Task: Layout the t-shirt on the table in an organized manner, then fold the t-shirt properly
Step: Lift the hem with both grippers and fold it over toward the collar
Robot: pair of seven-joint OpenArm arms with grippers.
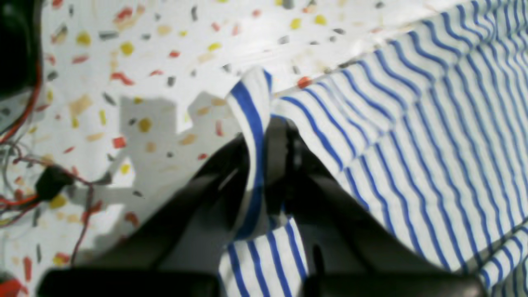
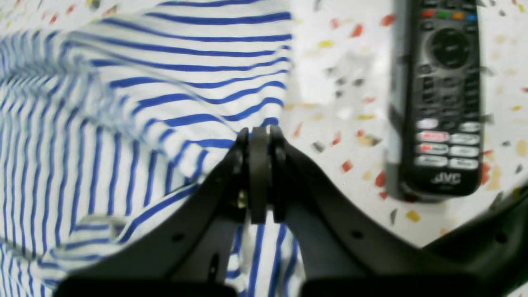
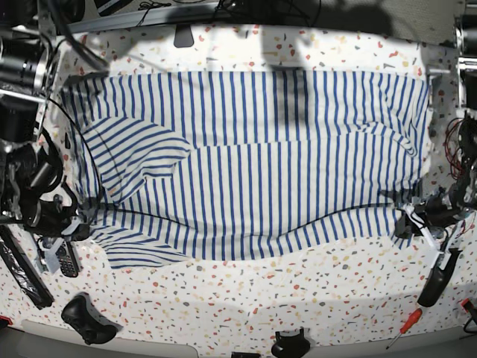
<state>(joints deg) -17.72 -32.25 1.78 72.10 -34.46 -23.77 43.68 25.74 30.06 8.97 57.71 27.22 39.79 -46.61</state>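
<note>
Presumably, opposite edges of the shirt [image 3: 253, 171] are pinched between the closed left gripper [image 1: 264, 136] and right gripper [image 2: 260, 138] so that it can be folded.

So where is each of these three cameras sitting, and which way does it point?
Left wrist: rides the left arm, looking down past the left gripper, shut on the t-shirt.
Right wrist: rides the right arm, looking down at the right gripper pinching cloth beside a remote.
Base: overhead, looking down on the table and both arms.
All three views share the t-shirt.
</note>
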